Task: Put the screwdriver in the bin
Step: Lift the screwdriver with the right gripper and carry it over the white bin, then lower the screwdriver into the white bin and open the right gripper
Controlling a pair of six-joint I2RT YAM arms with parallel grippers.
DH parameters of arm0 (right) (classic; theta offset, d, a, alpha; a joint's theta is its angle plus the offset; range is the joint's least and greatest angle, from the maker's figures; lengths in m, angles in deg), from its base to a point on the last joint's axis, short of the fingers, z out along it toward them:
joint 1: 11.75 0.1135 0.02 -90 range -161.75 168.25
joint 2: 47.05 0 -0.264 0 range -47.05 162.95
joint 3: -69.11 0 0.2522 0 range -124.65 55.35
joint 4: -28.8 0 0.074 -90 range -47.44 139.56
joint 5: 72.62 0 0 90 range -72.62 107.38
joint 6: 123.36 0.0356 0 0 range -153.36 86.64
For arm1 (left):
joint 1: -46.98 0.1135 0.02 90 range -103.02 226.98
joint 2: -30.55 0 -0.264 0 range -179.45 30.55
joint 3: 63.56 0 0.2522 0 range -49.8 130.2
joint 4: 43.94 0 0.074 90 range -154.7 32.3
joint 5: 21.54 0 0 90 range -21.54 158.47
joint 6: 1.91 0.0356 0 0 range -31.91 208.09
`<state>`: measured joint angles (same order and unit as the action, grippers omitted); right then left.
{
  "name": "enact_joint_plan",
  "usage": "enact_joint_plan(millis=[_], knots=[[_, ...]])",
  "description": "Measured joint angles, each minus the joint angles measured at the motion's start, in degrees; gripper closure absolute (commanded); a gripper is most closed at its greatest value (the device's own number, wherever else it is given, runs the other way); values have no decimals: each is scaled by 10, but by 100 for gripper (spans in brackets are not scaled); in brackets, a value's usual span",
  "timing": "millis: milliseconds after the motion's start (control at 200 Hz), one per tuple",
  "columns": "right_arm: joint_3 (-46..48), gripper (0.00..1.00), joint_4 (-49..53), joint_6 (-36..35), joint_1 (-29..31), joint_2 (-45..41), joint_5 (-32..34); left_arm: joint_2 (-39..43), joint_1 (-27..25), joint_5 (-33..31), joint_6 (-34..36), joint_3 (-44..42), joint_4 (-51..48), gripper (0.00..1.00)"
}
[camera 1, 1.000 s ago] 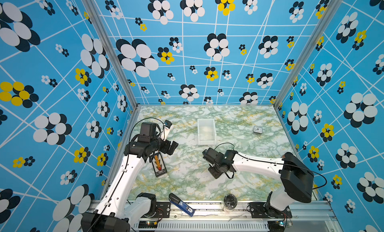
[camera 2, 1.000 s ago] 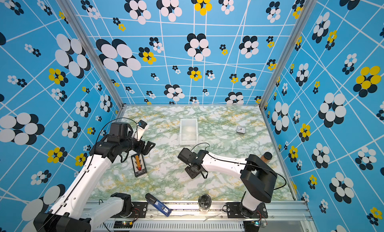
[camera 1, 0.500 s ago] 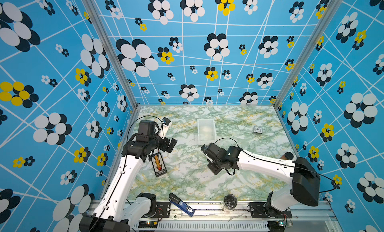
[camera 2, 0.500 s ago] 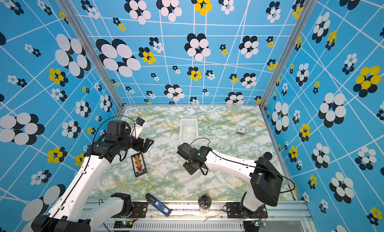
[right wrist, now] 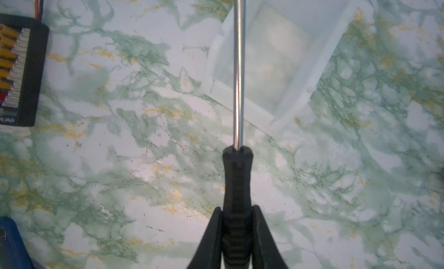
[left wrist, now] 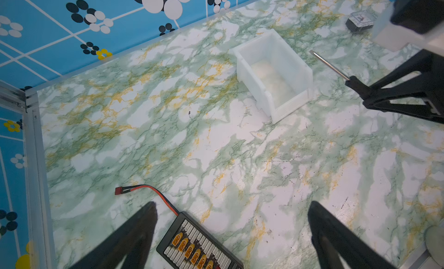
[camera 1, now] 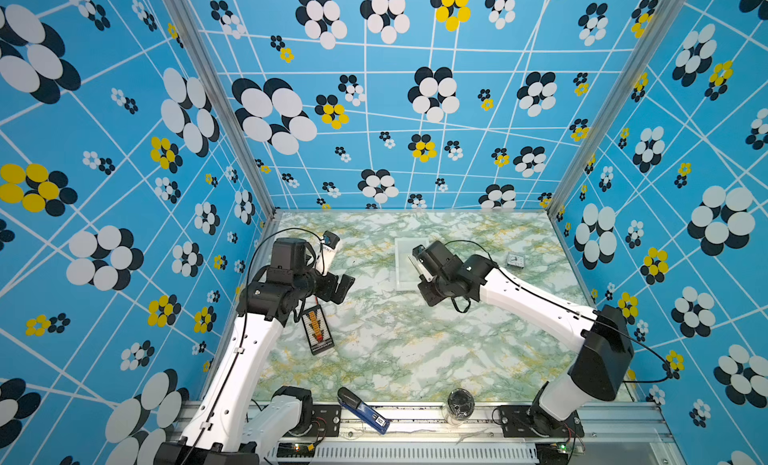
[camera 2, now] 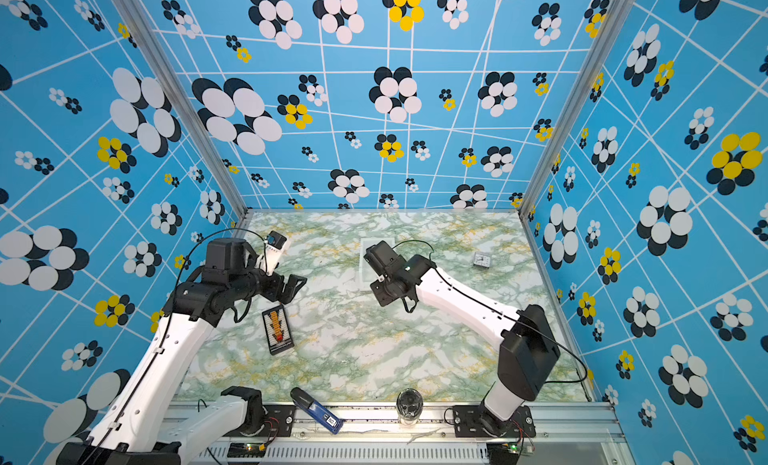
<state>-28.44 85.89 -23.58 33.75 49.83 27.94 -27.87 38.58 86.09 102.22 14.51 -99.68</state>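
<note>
My right gripper is shut on the black handle of the screwdriver, and the thin metal shaft sticks out ahead of the fingers. In the right wrist view the shaft crosses over one wall of the white open-topped bin. In the left wrist view the screwdriver hangs in the air beside the bin, which holds nothing. In a top view the right gripper hovers at the bin. My left gripper stands open and holds nothing, over the table at the left.
A black charging board with yellow connectors and a red wire lies below the left gripper. A small clock sits at the back right. A blue-and-black tool and a clear jar rest at the front rail.
The right arm has carried the screwdriver away from the table's middle toward the back, up to the bin. The left arm has shifted a little toward the back.
</note>
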Motion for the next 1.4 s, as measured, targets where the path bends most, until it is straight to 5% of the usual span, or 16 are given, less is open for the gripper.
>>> enact_joint_plan(millis=[535, 1399], knots=[[-223, 80, 30, -12, -57, 224, -22, 31, -2, 17, -10, 5, -3, 1], [-330, 80, 75, -26, -67, 349, -6, 31, -2, 21, -10, -2, -2, 1]])
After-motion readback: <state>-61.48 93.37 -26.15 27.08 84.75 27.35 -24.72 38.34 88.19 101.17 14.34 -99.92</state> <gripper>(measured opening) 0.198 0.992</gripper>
